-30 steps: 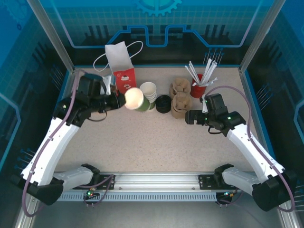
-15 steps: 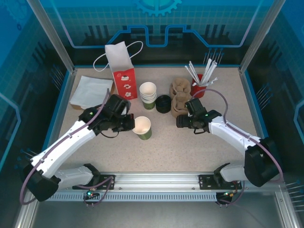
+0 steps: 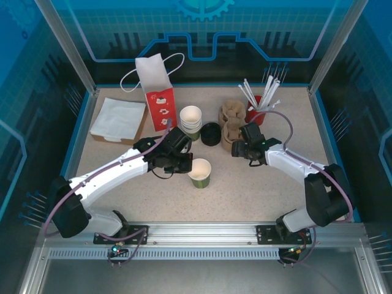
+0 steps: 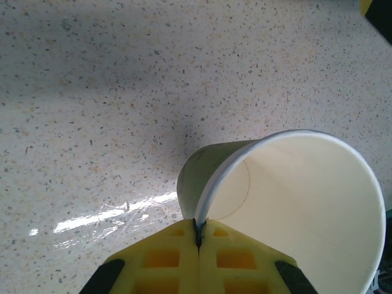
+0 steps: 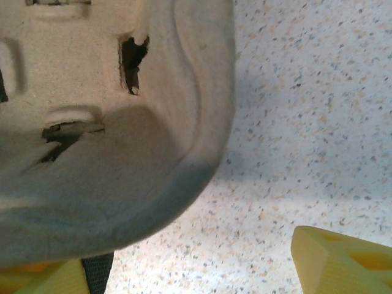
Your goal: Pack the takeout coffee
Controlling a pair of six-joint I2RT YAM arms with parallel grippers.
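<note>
The takeout coffee cup [image 3: 200,173], olive-green outside and white inside, stands upright and lidless at the middle of the table. My left gripper [image 3: 188,165] is shut on its near-left rim. In the left wrist view the yellow fingers [image 4: 165,257] pinch the white rim of the cup [image 4: 294,202]. A round black lid [image 3: 211,133] lies on the table behind it. My right gripper [image 3: 235,149] is at the front of the brown pulp cup carriers [image 3: 233,125], open. In the right wrist view a carrier corner [image 5: 110,141] reaches over the left finger, and the right fingertip [image 5: 343,260] stands well clear.
A red-and-white paper bag [image 3: 156,86] stands at the back. A stack of white napkins [image 3: 117,117] lies at the back left. A stack of lidless cups [image 3: 191,119] is beside the lid. A red cup of white straws [image 3: 257,104] stands at the back right.
My left arm carried the cup from the back left by the bag down and rightward to the table's middle. My right gripper moved left to the carriers, its jaws a little narrower.
</note>
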